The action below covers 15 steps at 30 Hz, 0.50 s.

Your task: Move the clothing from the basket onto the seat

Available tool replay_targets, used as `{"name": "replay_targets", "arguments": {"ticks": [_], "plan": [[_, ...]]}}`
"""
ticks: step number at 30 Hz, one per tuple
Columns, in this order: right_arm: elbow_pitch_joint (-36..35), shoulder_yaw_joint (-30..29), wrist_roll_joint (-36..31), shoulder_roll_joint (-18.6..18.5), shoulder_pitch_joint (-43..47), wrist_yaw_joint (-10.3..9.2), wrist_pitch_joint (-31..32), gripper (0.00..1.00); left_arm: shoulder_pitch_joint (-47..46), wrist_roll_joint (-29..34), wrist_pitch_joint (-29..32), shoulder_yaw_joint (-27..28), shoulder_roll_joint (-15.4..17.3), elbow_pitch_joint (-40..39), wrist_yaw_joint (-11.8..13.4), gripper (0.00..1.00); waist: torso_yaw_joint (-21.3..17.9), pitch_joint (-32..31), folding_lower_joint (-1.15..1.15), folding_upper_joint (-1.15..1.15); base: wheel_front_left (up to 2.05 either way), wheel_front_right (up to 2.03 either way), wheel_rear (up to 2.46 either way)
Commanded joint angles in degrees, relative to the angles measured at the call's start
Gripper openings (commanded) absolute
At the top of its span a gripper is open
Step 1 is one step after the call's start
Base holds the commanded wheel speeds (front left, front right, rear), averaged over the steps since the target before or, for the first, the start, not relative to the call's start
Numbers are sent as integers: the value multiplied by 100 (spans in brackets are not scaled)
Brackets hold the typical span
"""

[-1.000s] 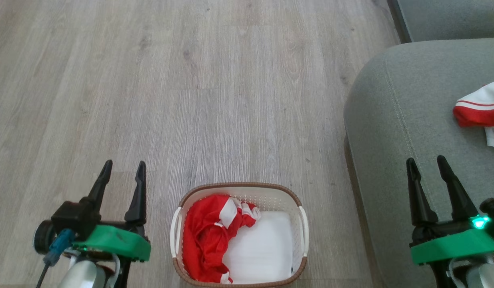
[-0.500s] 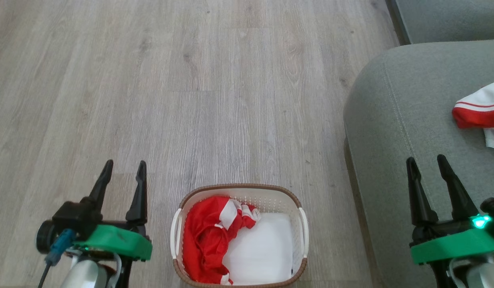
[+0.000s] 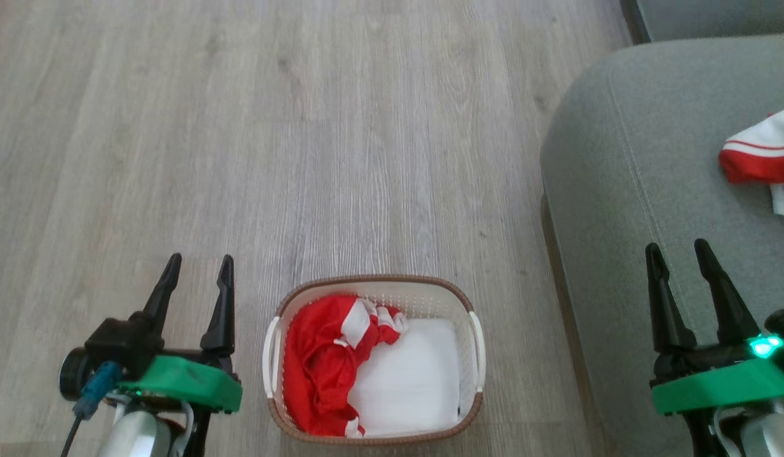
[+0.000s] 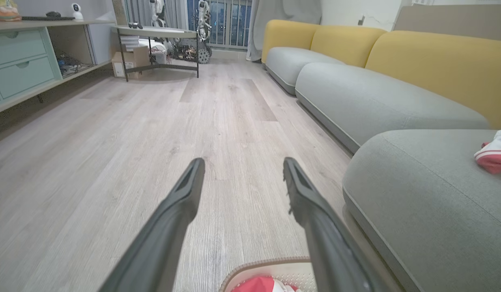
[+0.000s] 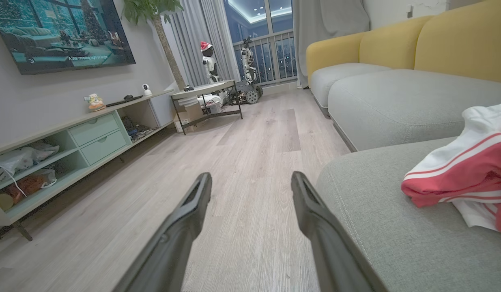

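The cream basket (image 3: 474,336) with a brown rim sits on the floor at bottom centre. Crumpled red clothing (image 3: 318,365) with white panels lies in its left half, on a white sheet. A second red-and-white garment (image 3: 760,158) lies on the grey-green seat (image 3: 620,165) at the right; the right wrist view has that garment (image 5: 461,170) on the seat (image 5: 380,211) too. My left gripper (image 3: 198,263) is open, left of the basket and above the floor. My right gripper (image 3: 676,249) is open over the seat's near corner. Both hold nothing.
Pale wood floor (image 3: 303,127) stretches ahead and to the left. In the wrist views, more grey sofa cushions with yellow backs (image 4: 433,61) run along the right, and a low media shelf (image 5: 63,154) with drawers lines the left wall.
The whole head picture has shifted slightly, so basket and seat sit a little higher in it. Both grippers stay open and keep their places.
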Motion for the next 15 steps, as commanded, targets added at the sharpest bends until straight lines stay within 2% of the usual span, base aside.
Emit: {"name": "replay_targets", "arguments": {"ticks": [1,15], "plan": [[-217,95,8,-83,-294,-1,-53,100,-302,64,-53,251,49,-156,-41,100,-49,120,0,0,0,0,0],[-328,81,-49,-3,-745,-1,-53,100,-982,223,-53,149,-74,177,-315,100,-270,994,0,0,0,0,0]]}}
